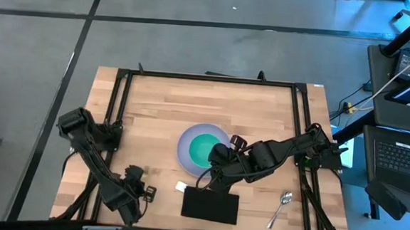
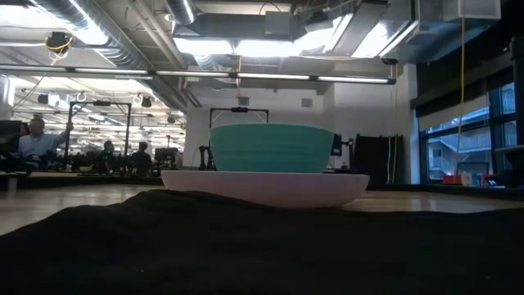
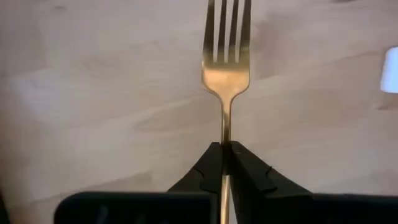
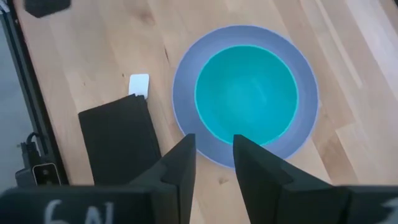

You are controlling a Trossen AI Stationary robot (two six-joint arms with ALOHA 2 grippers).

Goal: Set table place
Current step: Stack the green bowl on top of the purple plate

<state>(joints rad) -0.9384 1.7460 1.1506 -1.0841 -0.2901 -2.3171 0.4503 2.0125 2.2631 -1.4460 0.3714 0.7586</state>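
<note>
Table place half laid on table (image 1: 163, 105): bowl (image 1: 204, 148) sits in plate (image 1: 186, 144) at centre.

Left gripper (image 3: 225, 149) low at near left of table, jaws clamped on fork (image 3: 226, 68) handle, tines pointing away over bare wood.

Black pad (image 1: 210, 205) and small white block (image 1: 180, 188) at near edge, just in front of plate.

Right gripper (image 4: 212, 149) above plate's near rim, jaws parted, holding nothing.

Spoon (image 1: 281, 207) lies alone at near right, apart from plate.

Step, as judged: placing fork. Next: carry fork beside plate's left, lay flat, release; then fetch spoon.
</note>
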